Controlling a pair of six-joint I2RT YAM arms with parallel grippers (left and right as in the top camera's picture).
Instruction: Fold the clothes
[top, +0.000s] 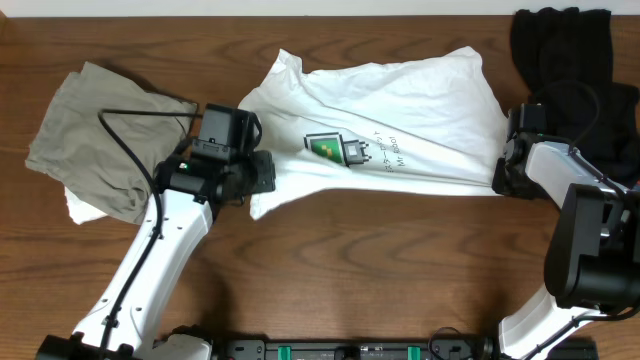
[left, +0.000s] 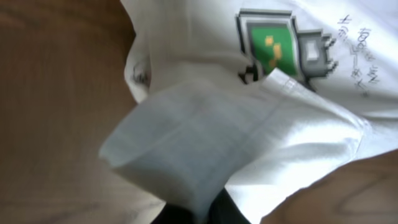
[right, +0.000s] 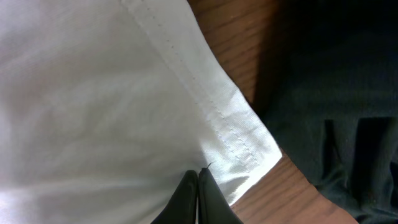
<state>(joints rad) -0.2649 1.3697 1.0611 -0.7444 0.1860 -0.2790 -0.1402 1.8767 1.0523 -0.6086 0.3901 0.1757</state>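
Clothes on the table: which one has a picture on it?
The white T-shirt in the middle; the khaki garment and the black garment are plain.

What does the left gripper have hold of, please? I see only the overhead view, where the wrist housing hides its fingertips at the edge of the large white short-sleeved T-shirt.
Observer: In the left wrist view the left gripper is shut on a doubled flap of the large white short-sleeved T-shirt, which rises straight out of its dark fingers.
Operator: Thank you. And the right gripper?
Observer: The right gripper is shut, its tips meeting on the shirt beside the stitched hem corner.
Operator: Is anything close to that corner?
Observer: The black fabric garment lies just beyond it; brown wooden table shows between them along the hem.
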